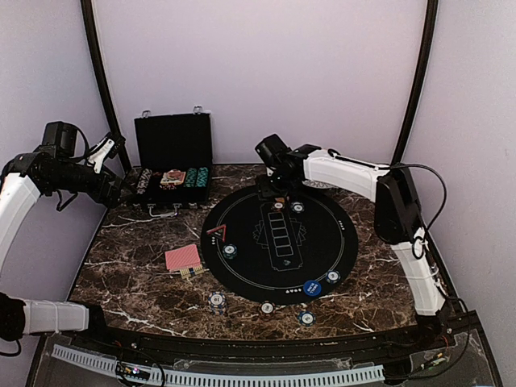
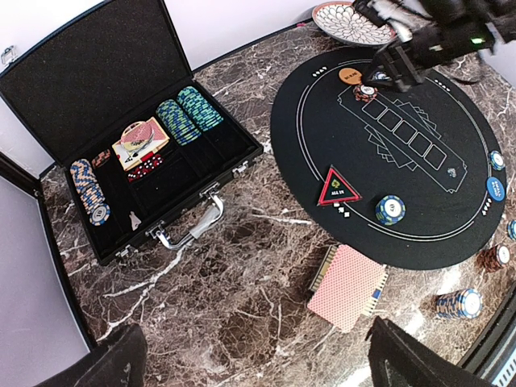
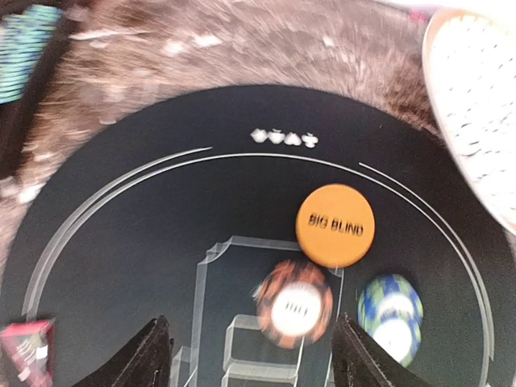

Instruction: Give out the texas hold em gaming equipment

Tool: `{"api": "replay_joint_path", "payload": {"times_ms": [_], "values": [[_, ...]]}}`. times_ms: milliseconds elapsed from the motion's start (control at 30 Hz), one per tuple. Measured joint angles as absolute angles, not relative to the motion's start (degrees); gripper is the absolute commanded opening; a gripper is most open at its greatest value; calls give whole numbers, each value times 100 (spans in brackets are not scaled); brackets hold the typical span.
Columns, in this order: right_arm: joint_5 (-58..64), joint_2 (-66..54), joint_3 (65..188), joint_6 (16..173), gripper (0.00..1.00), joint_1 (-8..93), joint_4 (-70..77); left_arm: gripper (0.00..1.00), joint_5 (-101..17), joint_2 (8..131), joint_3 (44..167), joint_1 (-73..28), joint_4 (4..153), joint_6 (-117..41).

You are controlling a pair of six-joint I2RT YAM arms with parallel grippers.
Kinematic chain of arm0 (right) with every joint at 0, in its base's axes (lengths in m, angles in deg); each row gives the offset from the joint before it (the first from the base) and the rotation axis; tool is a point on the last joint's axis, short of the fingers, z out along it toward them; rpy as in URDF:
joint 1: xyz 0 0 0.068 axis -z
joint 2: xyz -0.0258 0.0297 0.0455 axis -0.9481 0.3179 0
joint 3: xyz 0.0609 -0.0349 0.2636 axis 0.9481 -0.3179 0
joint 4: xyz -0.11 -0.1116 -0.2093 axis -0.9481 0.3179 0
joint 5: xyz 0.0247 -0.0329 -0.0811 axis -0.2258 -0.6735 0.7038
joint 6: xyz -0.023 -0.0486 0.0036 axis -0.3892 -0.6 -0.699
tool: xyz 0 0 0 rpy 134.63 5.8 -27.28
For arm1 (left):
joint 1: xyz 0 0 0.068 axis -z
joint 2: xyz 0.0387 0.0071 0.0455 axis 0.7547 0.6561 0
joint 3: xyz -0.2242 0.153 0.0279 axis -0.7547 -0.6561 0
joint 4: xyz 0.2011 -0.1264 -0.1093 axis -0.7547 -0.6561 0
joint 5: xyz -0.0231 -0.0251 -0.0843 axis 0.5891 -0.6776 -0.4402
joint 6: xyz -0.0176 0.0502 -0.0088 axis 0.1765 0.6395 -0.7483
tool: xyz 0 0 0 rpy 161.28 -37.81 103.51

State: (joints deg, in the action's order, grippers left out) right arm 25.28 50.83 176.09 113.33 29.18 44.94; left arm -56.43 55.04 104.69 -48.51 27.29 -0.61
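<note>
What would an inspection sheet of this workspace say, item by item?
Surface: dark marble table, round black mat on it.
Job's things: red-backed cards on the table beside the mat; red triangle button, orange BIG BLIND button, blue button and chips on the mat; more chips on the table and in the case.
Clutter: open black case, patterned plate.
End effectors: left end effector open, empty; right end effector open above an orange chip.
Cables: black cable looping at the right side.
Surroundings: pale walls, black poles.
</note>
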Motion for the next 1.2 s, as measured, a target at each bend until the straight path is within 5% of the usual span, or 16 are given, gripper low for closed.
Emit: {"api": "replay_joint_path", "payload": {"times_ms": [333,567,1200], "values": [[2600,2195,14540,11265,85,1288,4105,99,-5641,5491,10469,-4851,2722,-59],[2088,1643,12986,11486,92,184,4334,99,-5643,5476,10469,-4851,2703,-61],[1354,1778,12584,11542,82,-166,4251,99,-5492,5432,10417,-4851,2731,-61]]}}
